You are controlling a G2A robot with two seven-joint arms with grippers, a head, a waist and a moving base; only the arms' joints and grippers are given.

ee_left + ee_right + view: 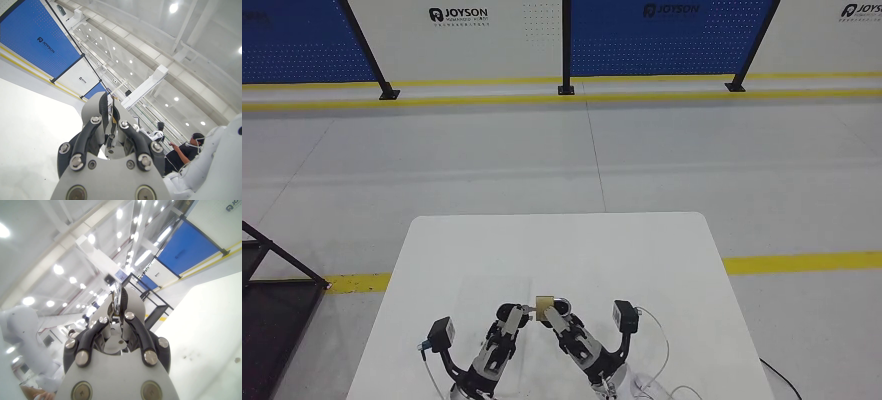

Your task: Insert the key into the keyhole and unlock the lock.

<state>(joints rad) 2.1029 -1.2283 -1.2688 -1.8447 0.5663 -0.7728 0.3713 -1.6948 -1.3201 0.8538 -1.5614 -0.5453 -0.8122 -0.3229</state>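
Closest to the robot, the left end effector (108, 98) is pinched nearly shut on a thin, flat brass-coloured strip of metal (113, 113), which lies edge-on against one pad. It is probably the key, though the angle is too poor to be sure. The right end effector (119, 292) is clamped on a shiny, rounded silver metal piece (117, 298).

Just beyond, in the top view, the two sets of fingertips meet over the near middle of the white tabletop (642, 250). The small square brass padlock (543, 303) sits right at them, held up off the surface, closer to the right end effector (554, 314) than to the left end effector (514, 312).

As for handling, the padlock looks dense, rigid and smooth-sided, so it would tend to slide or swivel between rubber pads once turning force arrives. Its broad flat faces are the best place to grip, leaving the keyhole end exposed. The key is light, stiff and thin. It is best held by its wide head, with the whole blade free and in line with the keyhole.
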